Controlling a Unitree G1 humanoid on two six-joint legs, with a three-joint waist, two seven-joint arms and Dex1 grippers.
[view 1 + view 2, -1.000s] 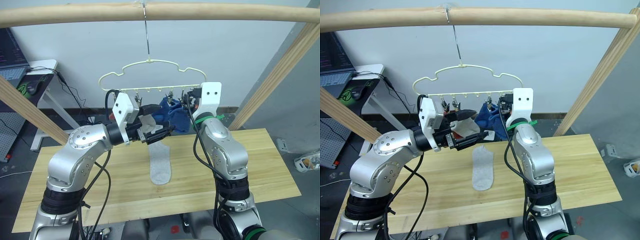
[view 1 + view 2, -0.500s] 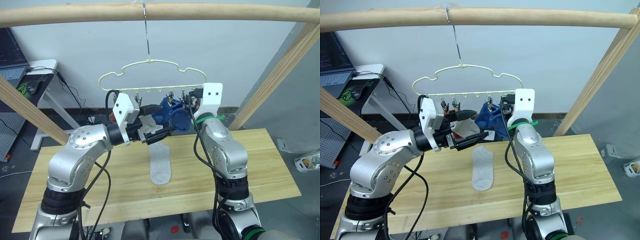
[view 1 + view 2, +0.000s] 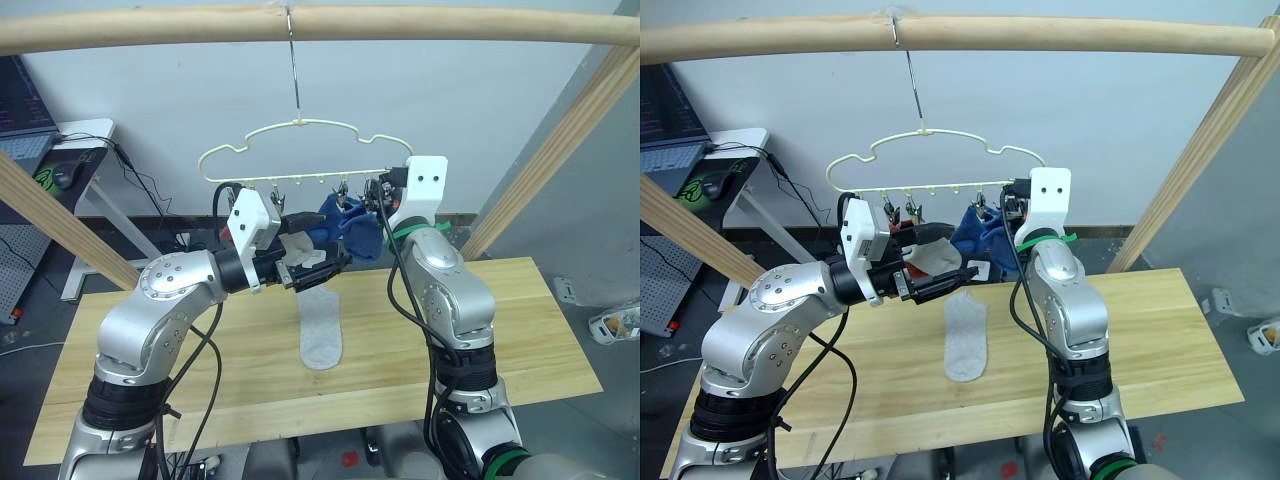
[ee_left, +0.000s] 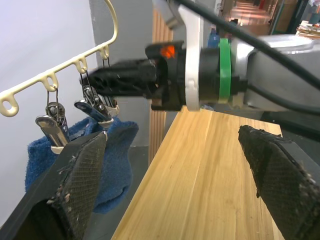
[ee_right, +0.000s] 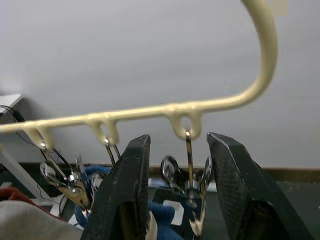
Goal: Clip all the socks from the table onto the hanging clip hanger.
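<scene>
The pale yellow clip hanger (image 3: 300,124) hangs by its hook from the top pole. Blue socks (image 3: 355,232) hang bunched from its right-hand clips. One light grey sock (image 3: 321,328) lies flat on the table (image 3: 520,330). My left gripper (image 3: 328,238) is raised just below the clip rail with its fingers wide open, and the left wrist view shows nothing between them. Another light grey sock (image 3: 300,250) shows at that gripper; whether it hangs from a clip I cannot tell. My right gripper (image 5: 180,137) is open, its fingers either side of the rightmost clip (image 5: 191,192).
A wooden frame surrounds the work area: the top pole (image 3: 450,25), a slanted pole at the left (image 3: 60,230) and another at the right (image 3: 560,150). A desk with a laptop (image 3: 25,135) stands behind on the left.
My right gripper has risen slightly toward the hanger's rail at its right end. The left arm has barely moved, and the grey sock on the table lies as before.
</scene>
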